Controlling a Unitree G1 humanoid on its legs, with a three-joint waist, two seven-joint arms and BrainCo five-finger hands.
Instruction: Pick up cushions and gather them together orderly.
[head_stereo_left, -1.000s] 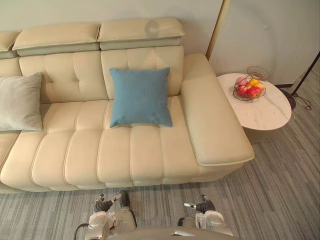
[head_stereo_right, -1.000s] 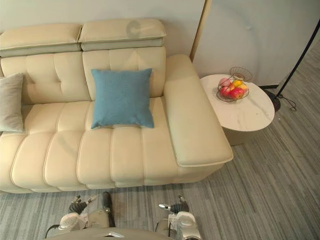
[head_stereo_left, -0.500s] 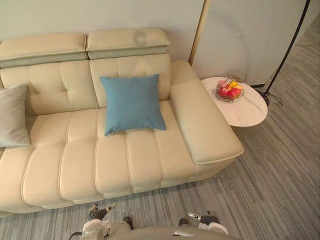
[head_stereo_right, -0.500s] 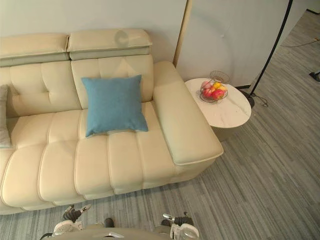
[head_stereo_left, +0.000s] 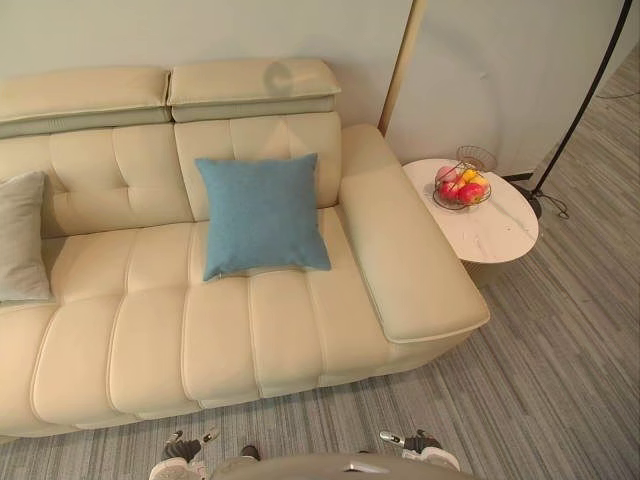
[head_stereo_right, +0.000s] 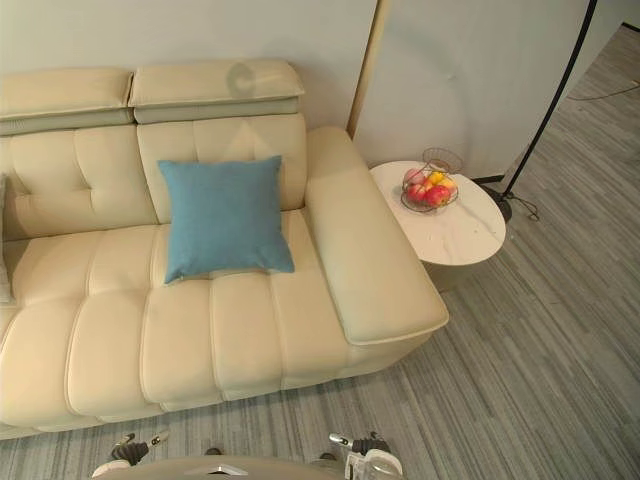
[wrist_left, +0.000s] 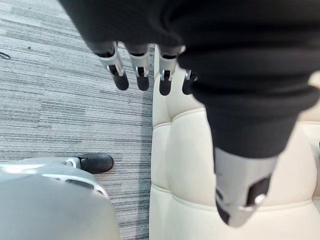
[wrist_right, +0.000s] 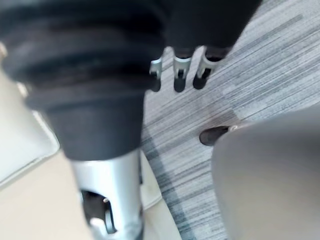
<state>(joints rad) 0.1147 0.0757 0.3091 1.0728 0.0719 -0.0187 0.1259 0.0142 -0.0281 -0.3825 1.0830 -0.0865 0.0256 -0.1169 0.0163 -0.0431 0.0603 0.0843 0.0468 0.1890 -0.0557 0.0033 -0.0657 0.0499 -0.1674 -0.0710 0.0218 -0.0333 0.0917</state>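
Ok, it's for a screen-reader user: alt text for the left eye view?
A blue cushion leans against the back of a cream sofa, a grey cushion at the left edge. To the right, a round table holds a fruit basket.

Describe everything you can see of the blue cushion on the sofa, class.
The blue cushion is square and plump, in plain fabric that looks woven. It stands on the cream sofa with its lower edge on the seat, leaning back against the tufted backrest, close to the broad armrest. A grey cushion sits well apart, further to the robot's left. Nothing lies on the blue one.
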